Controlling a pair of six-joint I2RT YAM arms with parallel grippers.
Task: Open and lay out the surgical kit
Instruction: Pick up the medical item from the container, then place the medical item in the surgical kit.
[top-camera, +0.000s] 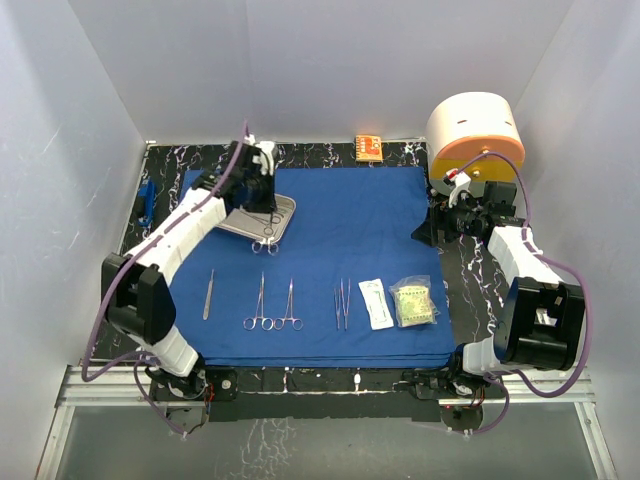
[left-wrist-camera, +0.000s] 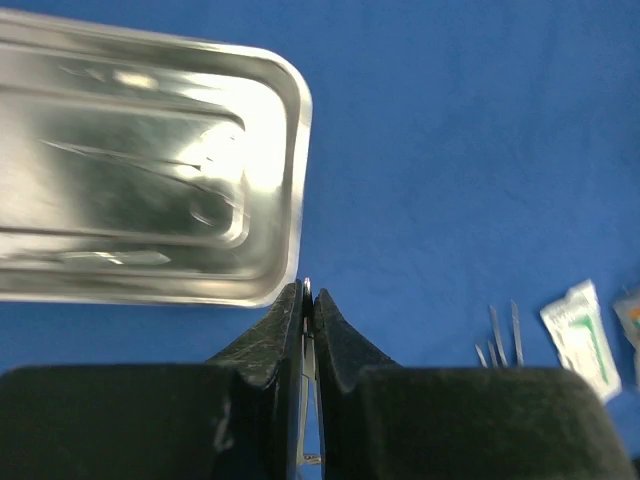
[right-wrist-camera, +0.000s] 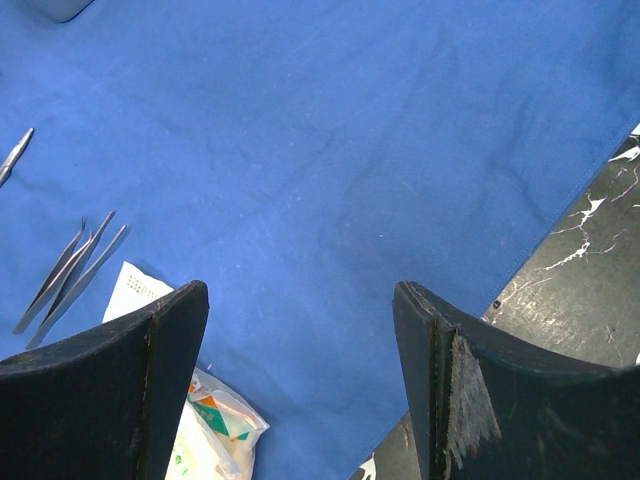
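While clamped shut on a slim steel instrument (left-wrist-camera: 306, 345), left gripper (left-wrist-camera: 306, 292) just at the near rim of the steel tray (left-wrist-camera: 150, 150), far left on the blue cloth (top-camera: 340, 210). Looks like the unloading step: lifting one more piece out of the tray for the row. From above, ring handles at the tray's near edge, probably the same piece, though hard to confirm.

Laid along the near side of the cloth, left to right: lone tweezers (top-camera: 208, 295), two ring-handled forceps (top-camera: 260, 305), paired tweezers (top-camera: 342, 303), white packet (top-camera: 376, 303), clear packet (top-camera: 413, 303).

Next move, as a judgement: lift clear of the tray rim, carry toward the near side, set down in a free gap of the row, perhaps between forceps and paired tweezers, parallel to its neighbours, then release. Calls for a slow, level carry; thin steel pinched at one end likely to swing or slip.

Right gripper (right-wrist-camera: 300, 340): jaws wide apart, nothing between them, hovering over the cloth's right edge, just beyond the packets and well apart from the left arm's path.

Off the cloth: cream-and-orange cylinder (top-camera: 475, 135) far right, small orange box (top-camera: 369, 148) at the far edge; neither in the way. Real obstacles: the tray rim and the laid pieces beside any chosen gap. Cannot tell through the glare whether anything else remains in the tray.
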